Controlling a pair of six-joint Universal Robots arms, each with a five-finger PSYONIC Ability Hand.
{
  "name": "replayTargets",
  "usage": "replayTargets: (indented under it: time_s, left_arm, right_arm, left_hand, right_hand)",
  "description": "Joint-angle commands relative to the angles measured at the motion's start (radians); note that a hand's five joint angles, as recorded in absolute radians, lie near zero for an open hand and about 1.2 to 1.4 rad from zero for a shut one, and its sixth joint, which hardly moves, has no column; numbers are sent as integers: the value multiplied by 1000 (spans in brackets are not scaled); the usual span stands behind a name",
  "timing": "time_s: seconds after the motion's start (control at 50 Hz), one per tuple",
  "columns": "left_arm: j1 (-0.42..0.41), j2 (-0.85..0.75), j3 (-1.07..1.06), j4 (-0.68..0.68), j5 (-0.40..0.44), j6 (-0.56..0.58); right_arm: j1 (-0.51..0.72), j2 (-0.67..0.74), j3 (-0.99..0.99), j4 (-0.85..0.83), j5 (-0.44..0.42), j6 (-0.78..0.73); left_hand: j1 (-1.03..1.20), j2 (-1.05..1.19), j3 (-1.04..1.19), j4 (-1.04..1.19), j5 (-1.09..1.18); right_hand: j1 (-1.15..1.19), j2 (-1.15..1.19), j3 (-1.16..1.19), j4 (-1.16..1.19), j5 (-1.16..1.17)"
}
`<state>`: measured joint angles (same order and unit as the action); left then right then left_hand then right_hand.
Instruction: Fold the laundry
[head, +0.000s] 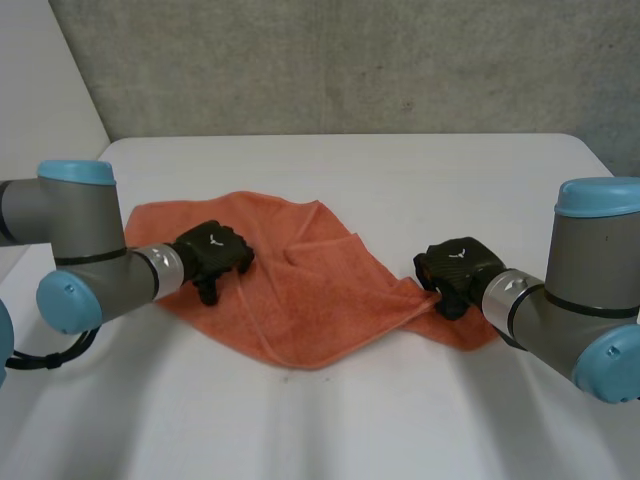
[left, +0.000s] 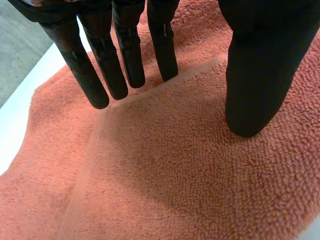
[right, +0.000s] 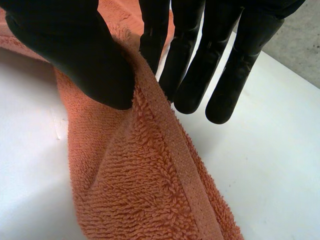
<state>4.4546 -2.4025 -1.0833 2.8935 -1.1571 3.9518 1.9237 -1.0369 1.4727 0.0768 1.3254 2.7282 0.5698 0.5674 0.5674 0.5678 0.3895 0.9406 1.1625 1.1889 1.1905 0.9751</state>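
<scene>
An orange towel (head: 300, 290) lies rumpled on the white table (head: 380, 170), partly doubled over itself. My left hand (head: 212, 252) rests on the towel's left part. In the left wrist view its fingers (left: 125, 55) are straight above the towel (left: 175, 165), the thumb (left: 255, 75) stands apart from them with its tip on the cloth, and a folded edge runs between thumb and fingers. My right hand (head: 458, 268) is at the towel's right corner. There the thumb (right: 75, 55) pinches the hemmed edge of the towel (right: 140, 190) against a finger and lifts it off the table.
A grey concrete wall (head: 350, 60) stands behind the table's far edge. Bare white table (right: 280, 150) lies on all sides of the towel. My left arm (head: 80, 250) and right arm (head: 580, 290) reach in from the near corners.
</scene>
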Motion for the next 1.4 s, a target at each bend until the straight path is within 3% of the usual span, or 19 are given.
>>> replayTargets:
  time_s: [0.02,0.08,0.14,0.16,0.18,0.52,0.56,0.62,0.64,0.72,0.88,0.96,1.04,1.08,1.12,1.2,1.28,1.32,1.4]
  left_arm:
    - [0,-18,11,-11,-4,43]
    - [0,-18,14,-13,-6,44]
    - [0,-12,16,-11,-13,46]
    - [0,-12,16,-11,-13,46]
    - [-3,8,14,-5,-48,46]
    - [11,344,-271,69,-82,-23]
    - [14,396,-340,66,-87,-34]
    - [17,427,-386,62,-88,-29]
    - [31,471,-449,56,-93,-29]
    - [57,552,-553,44,-105,-28]
    - [49,546,-618,59,-138,-14]
    - [46,441,-541,85,-162,33]
    - [28,344,-320,121,-252,118]
    - [6,326,-209,138,-286,124]
    - [-12,316,-99,173,-309,126]
    - [-31,347,108,429,-325,113]
    - [-31,427,108,657,-326,58]
    - [-31,450,80,694,-326,32]
    - [-29,505,-32,694,-325,-29]
  right_arm:
    - [0,1,0,0,0,-2]
    - [0,5,-2,0,0,-2]
    - [0,9,-2,0,0,-2]
    - [0,9,-3,0,0,-2]
    - [-2,9,-5,0,0,-2]
    - [-15,-22,-68,31,5,1]
    - [-17,-75,-109,156,3,-39]
    - [-17,-84,-117,190,1,-58]
    - [-17,-106,-132,330,0,-146]
    - [-14,-124,-123,469,5,-258]
    - [-2,-111,-89,526,18,-373]
    - [0,-65,-126,508,57,-404]
    - [1,24,-284,448,113,-401]
    - [7,89,-552,346,203,-387]
    - [11,89,-607,316,218,-384]
    - [50,74,-811,81,241,-284]
    - [55,6,-802,-43,241,-216]
    - [55,-152,-665,-197,229,-142]
    - [55,-235,-524,-255,198,-140]
  left_hand:
    - [61,63,63,63,66]
    - [210,212,212,212,215]
    - [605,608,608,607,611]
    - [607,609,609,609,612]
    - [824,827,827,826,830]
    - [826,829,829,829,832]
    - [826,829,829,829,832]
    - [826,829,829,829,832]
    - [826,829,829,829,832]
    - [826,829,829,829,832]
    - [826,829,829,829,832]
    - [826,829,829,829,832]
    - [826,829,829,829,832]
    - [826,829,829,829,832]
    - [826,829,829,829,832]
    - [826,829,829,829,832]
    - [826,829,829,829,832]
    - [826,829,829,829,832]
    - [826,829,829,829,832]
  right_hand:
    - [456,234,207,206,247]
    - [456,234,207,206,247]
    - [456,234,207,206,247]
    - [456,234,207,206,247]
    - [456,234,207,206,247]
    - [456,234,207,206,247]
    - [456,234,207,206,247]
    - [456,234,207,206,247]
    - [456,234,207,206,247]
    - [456,234,207,206,247]
    - [456,234,207,206,247]
    - [456,234,207,206,247]
    - [456,234,207,206,247]
    - [456,234,207,206,247]
    - [456,234,207,206,247]
    - [456,234,207,206,247]
    - [456,234,207,206,247]
    - [456,234,207,206,247]
    - [456,234,207,206,247]
